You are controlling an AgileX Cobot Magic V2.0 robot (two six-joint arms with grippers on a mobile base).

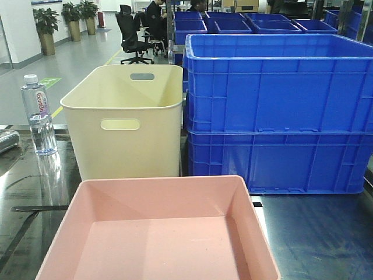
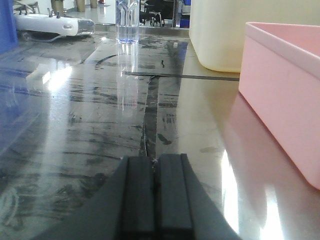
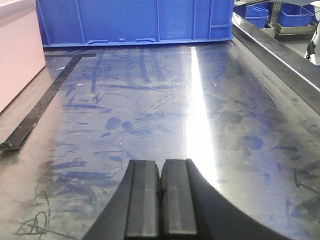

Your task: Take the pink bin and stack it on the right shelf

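Observation:
The pink bin [image 1: 157, 233] sits empty on the glossy dark table top [image 1: 326, 233], at the near centre of the front view. Its side wall [image 2: 285, 100] fills the right of the left wrist view, and a strip of the pink bin [image 3: 15, 50] shows at the left edge of the right wrist view. My left gripper [image 2: 156, 159] hovers low over the table [image 2: 90, 110], left of the bin, shut and empty. Right of the bin, my right gripper [image 3: 161, 162] is also shut on nothing above the table [image 3: 150, 100]. Neither gripper shows in the front view.
A tall cream bin [image 1: 125, 119] with handle slots stands just behind the pink bin. Two stacked blue crates [image 1: 280, 111] stand at the back right. A water bottle [image 1: 38, 114] and a white controller [image 2: 52, 24] are at the left. A raised rail [image 3: 280, 55] edges the table's right side.

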